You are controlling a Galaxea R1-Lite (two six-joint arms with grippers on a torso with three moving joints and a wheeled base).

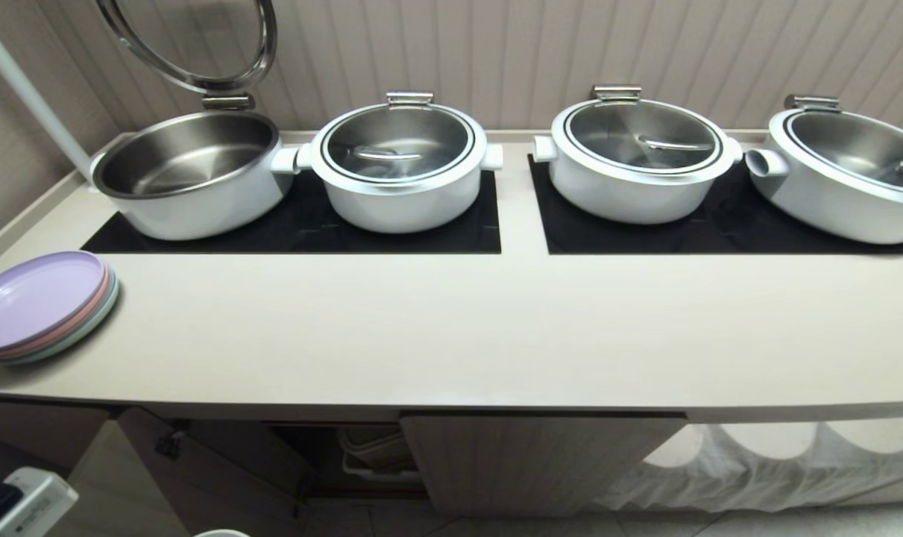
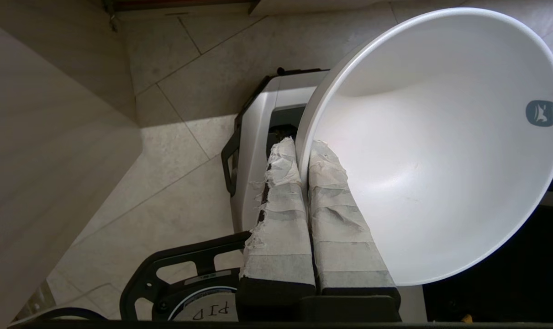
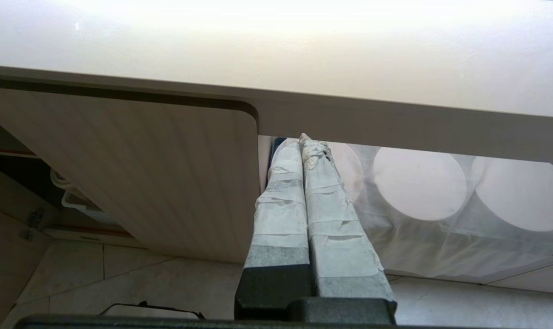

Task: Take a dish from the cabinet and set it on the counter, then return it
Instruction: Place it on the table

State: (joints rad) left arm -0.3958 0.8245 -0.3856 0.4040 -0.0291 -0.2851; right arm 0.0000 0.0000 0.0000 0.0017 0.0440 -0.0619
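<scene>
Left wrist view: left end effector (image 2: 302,157) pinches the bowl (image 2: 436,146) rim at frame centre, below the worktop (image 1: 451,328); right end effector (image 3: 307,151) is pressed together, empty.

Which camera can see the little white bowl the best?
The left wrist view: the dish fills it, its rim pinched by the left gripper. The head view catches only a sliver of its rim at the bottom edge. The right wrist view shows none of it.

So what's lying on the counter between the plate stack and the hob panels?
Nothing: in the head view the counter is bare between the plate stack and hob panels.
</scene>
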